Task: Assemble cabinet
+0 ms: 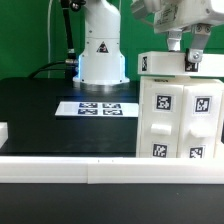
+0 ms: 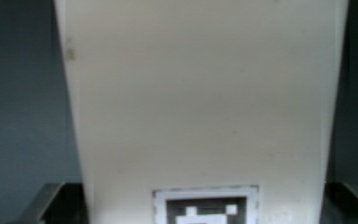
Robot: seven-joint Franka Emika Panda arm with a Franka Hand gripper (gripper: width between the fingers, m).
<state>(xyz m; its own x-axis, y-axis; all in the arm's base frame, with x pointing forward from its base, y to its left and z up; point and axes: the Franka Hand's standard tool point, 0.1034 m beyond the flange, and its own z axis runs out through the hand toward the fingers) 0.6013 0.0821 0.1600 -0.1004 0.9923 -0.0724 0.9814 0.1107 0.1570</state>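
White cabinet (image 1: 180, 110) upright on the dark counter (image 1: 40, 110), at the exterior view's right.

Its front panels carry square black-and-white tags; the tool (image 1: 186, 52) grips its top edge, fingers clenched on it.

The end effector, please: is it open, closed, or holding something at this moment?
End effector: at the top edge of the cabinet, fingers on either side of the panel; it appears closed on it, holding the cabinet.
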